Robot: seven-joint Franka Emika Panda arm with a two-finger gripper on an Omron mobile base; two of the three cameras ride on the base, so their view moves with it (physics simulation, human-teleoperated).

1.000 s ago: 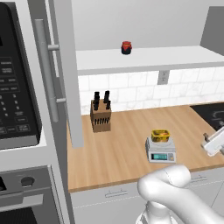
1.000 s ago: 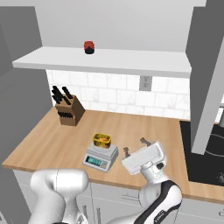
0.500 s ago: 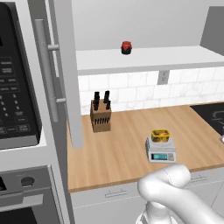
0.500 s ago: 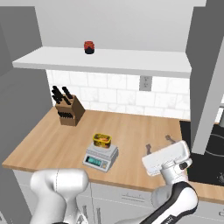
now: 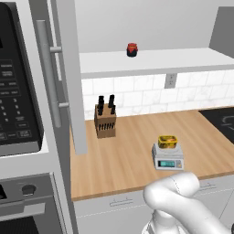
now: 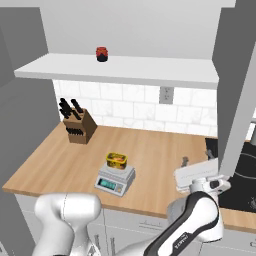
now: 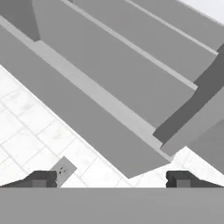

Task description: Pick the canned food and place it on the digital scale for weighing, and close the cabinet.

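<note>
The canned food (image 5: 167, 141) sits on the platform of the digital scale (image 5: 168, 158), which stands on the wooden tabletop (image 5: 123, 160) near its front edge; the scale's greenish display faces forward. In the right base view the same tin (image 6: 116, 159) rests on the scale (image 6: 115, 178), with the knife block (image 6: 79, 126) further back on the left, close to the tiled wall. The cabinet (image 5: 64, 77) is open: its left door (image 5: 45, 73) with the long bar handle stands out toward the camera, and on the white shelf (image 6: 120, 70) there is a small red jar (image 6: 102, 54). The gripper (image 6: 197, 167) is to the right of the scale, just beside the right cabinet door (image 6: 235, 95) and apart from the tin. In the hand view the jaws stand wide apart and hold nothing, with the two dark fingertips (image 7: 39, 178) far from each other; they point at the tiled wall, a wall socket (image 7: 62, 169) and the grey cabinet (image 7: 113, 83) above.
</note>
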